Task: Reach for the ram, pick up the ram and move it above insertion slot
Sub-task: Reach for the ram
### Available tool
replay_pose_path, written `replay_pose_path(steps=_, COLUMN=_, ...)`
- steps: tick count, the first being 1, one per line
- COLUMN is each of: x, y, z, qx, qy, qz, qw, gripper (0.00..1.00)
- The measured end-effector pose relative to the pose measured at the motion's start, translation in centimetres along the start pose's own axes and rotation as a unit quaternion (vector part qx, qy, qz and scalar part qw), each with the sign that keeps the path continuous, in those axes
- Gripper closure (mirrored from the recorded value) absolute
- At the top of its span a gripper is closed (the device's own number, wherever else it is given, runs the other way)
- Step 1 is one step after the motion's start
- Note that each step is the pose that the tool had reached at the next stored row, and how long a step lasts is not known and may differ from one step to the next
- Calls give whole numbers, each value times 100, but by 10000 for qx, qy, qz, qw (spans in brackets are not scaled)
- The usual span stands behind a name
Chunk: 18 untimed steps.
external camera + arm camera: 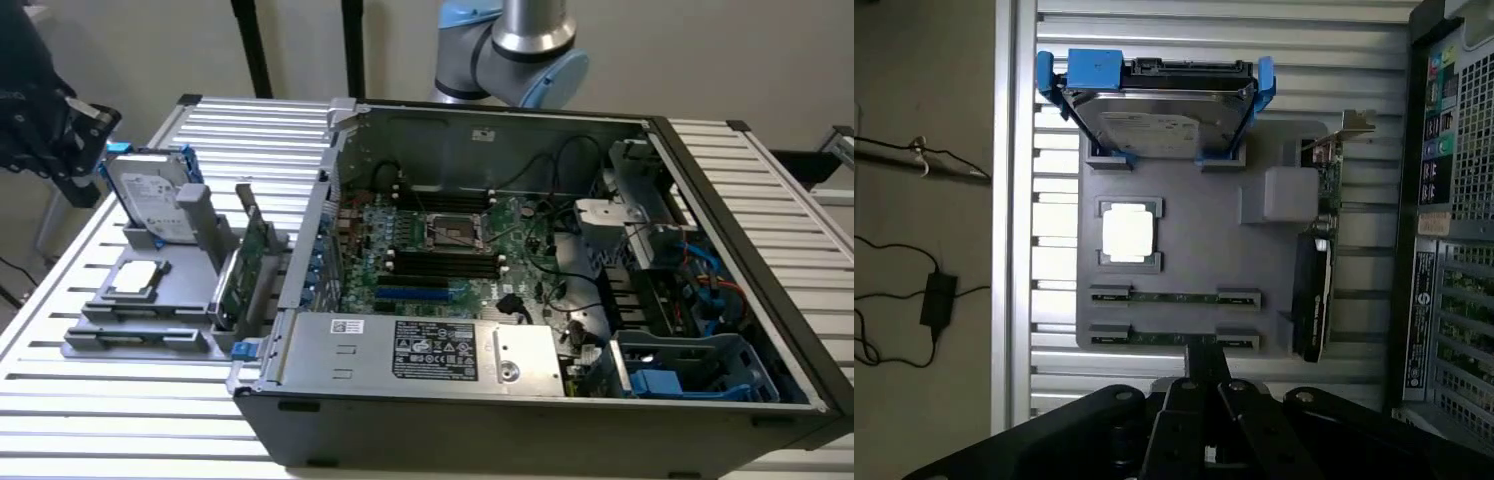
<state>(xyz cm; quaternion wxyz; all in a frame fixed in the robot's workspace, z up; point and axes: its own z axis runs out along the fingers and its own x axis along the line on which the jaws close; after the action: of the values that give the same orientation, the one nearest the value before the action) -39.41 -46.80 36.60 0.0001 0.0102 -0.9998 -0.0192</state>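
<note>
The black gripper (1204, 362) hangs at the exterior view's left, held above the slatted aluminium table (134, 420). Its fingers (1184, 410) are drawn together with nothing between them.

Under them lies a flat grey plastic fixture plate (1194, 200). The ram (1174, 338), a long, thin green circuit-board stick, stands on edge in the plate's slot nearest the fingertips, clipped at both ends. The fingertips line up just past its middle. They are not gripping it, and they are well above it.

One slot farther from the fingers sits a second green stick (1174, 296), parallel to the first. Beyond that is a square silver processor chip (1129, 232) in its own recess. Farthest from the fingers is a silver hard drive in a blue plastic caddy (1154, 115), propped at a tilt.

To one side of the fingers, toward the case, a wider green expansion card with a metal bracket (1316, 300) stands on edge along the plate's border.

Next comes the open dark grey computer case (534, 400), lying on its side well away from the fingers. Its green motherboard (454, 250) faces up and shows a row of long black slots (447, 265) (all of them look unfilled). Behind the case rises the silver and pale blue robot arm (527, 45).
</note>
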Motion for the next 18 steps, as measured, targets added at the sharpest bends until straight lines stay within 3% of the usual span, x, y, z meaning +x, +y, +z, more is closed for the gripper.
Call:
replay_pose_path(steps=5, x=-47, y=-148, z=85, qx=0, qy=0, qz=-5, qw=10000, gripper=89)
replay_pose_path(steps=10, x=-50, y=-176, z=168, qx=0, qy=10, qz=-250, qw=9997, gripper=89)
replay_pose_path(steps=13, x=-51, y=-178, z=204, qx=0, qy=21, qz=-523, qw=9986, gripper=89)
replay_pose_path(steps=18, x=-51, y=-180, z=257, qx=0, qy=38, qz=-976, qw=9952, gripper=89)
